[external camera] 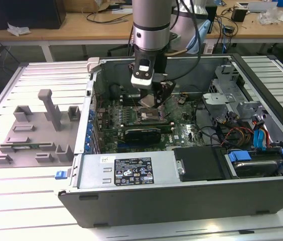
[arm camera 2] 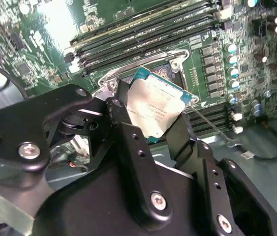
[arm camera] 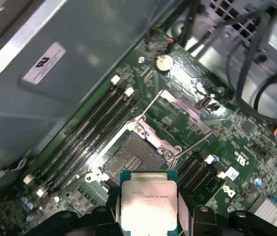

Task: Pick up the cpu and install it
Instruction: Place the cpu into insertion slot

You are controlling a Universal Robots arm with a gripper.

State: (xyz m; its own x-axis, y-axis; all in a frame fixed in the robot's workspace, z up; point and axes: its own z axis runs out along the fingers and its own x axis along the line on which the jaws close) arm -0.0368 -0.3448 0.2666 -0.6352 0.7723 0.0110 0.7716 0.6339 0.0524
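The cpu (external camera: 148,100) is a small square chip with a shiny silver top and a thin darker rim. My gripper (external camera: 154,96) is shut on it by two opposite edges. I hold it tilted a little above the open socket (external camera: 149,118) of the green motherboard (external camera: 181,131) inside the computer case. In the second wrist view the cpu (arm camera 2: 155,108) sits between my black fingers (arm camera 2: 123,110), with the gripper (arm camera 2: 151,117) over the socket frame (arm camera 2: 143,61). In the first wrist view the cpu (arm camera: 149,199) hangs near the bare socket (arm camera: 131,158), apart from it, in the gripper (arm camera: 149,209).
The case walls (external camera: 94,100) ring the board. A black card (external camera: 141,134) lies just in front of the socket, memory slots (arm camera: 87,135) beside it. A power supply (external camera: 126,170), drive bay (external camera: 254,163) and cables (external camera: 242,134) fill the near and right side. A grey fixture (external camera: 31,135) lies on the table at the exterior view's left.
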